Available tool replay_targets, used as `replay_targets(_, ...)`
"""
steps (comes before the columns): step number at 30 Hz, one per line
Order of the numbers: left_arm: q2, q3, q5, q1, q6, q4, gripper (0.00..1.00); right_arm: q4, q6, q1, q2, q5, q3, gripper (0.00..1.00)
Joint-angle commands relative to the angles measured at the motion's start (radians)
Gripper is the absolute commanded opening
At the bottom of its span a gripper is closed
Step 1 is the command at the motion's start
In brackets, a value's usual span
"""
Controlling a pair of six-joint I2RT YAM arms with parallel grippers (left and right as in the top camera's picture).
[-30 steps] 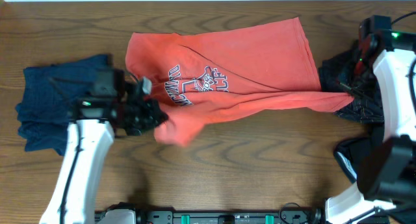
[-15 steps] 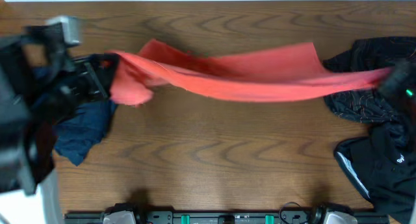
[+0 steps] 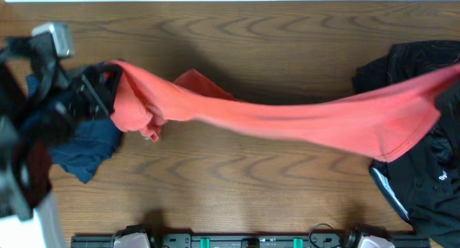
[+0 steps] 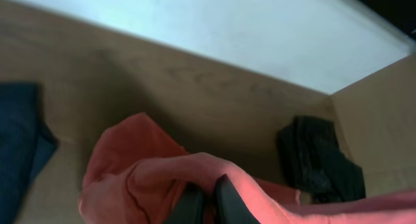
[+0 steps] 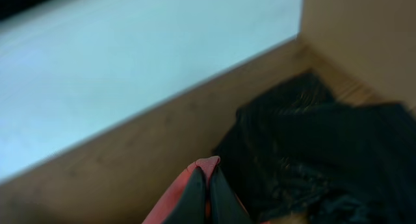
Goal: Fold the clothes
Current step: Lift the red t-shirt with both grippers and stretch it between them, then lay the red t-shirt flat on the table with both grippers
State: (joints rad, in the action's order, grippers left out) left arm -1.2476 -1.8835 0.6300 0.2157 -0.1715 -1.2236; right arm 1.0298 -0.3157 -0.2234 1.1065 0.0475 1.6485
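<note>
Now that the shirt [image 3: 287,122] has been lifted, clamped taut by left gripper [image 4: 209,199] and right gripper [image 5: 208,188], re-laying is expected.

Robot lab: wood-grain table [image 3: 251,176], white wall [image 4: 227,29], left arm [image 3: 25,140].

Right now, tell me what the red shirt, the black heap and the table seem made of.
Coral-red T-shirt: soft matte knit, likely cotton jersey; it sags and bunches while stretched. Black clothes: limp cloth, fibre unclear; the lower-right piece looks slightly shiny. Table: wood or wood-look laminate, smooth, grain showing.
</note>
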Motion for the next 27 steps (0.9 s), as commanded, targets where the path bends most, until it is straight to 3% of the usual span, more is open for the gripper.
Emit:
replay_targets(1, -0.111, 0.016, 0.013, -0.029, 0.042, 0.024, 0.06, -0.016, 0.052, -0.003, 0.171, -0.093, -0.006, 0.01)
replay_targets(5, -0.266, 0.015, 0.013, -0.081, 0.051, 0.173, 0.06, -0.118, 0.051, 0.021, 0.359, -0.15, -0.006, 0.01)
replay_targets(8, -0.4, 0.015, 0.002, -0.101, 0.013, 0.415, 0.06, -0.298, 0.004, 0.046, 0.496, -0.217, -0.005, 0.01)
replay_targets(13, -0.564, -0.018, 0.014, -0.088, -0.293, 0.889, 0.06, -0.556, -0.157, 0.067, 0.605, -0.262, 0.11, 0.02)
replay_targets(18, -0.595, -0.102, 0.014, -0.054, -0.558, 1.267, 0.06, -0.567, -0.162, 0.057, 0.611, -0.192, 0.386, 0.02)
replay_targets(21, -0.595, -0.214, 0.016, -0.027, -0.578, 1.311, 0.06, -0.501, -0.126, 0.044, 0.611, -0.122, 0.533, 0.02)
replay_targets(27, -0.584, -0.377, 0.19, 0.026, -0.507, 1.133, 0.06, -0.276, -0.044, 0.034, 0.611, -0.088, 0.635, 0.01)
